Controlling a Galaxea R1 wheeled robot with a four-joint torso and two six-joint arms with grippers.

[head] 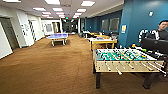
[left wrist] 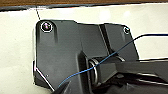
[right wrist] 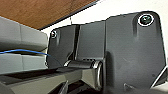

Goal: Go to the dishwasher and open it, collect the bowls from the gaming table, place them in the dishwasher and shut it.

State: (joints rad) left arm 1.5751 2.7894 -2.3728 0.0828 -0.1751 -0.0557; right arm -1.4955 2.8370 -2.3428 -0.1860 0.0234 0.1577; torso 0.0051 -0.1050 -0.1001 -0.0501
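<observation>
1. Setting — I stand on brown carpet in a long open office room with blue walls on the far side. Ahead and to my right is the gaming table, a table-football table with a green field, light wooden sides and rods whose handles point toward me.

2. Task's things — the gaming table is near, occupying the right half of the head view. On its field I can make out rods and figures, but I cannot tell any bowls apart from them. The dishwasher is nowhere among the things ahead of me; I cannot say from here where it stands or whether it is open.

3. Surroundings — a light wooden table sits farther back, a blue table-tennis table stands well beyond on the left, and a person is behind the near table by a dark screen.

4. My jaws — both wrist views show my own dark plate, a jointed bar and a thin blue cable against a pale surface; whether either pair of jaws is open or closed, I cannot tell.

5. Step in hand — judged from my position, the drive belonging to the bowl-collecting stage.

6. Next move calls for — squaring up close beside the table's long edge, finding the bowls, and clearing the protruding handles.
</observation>
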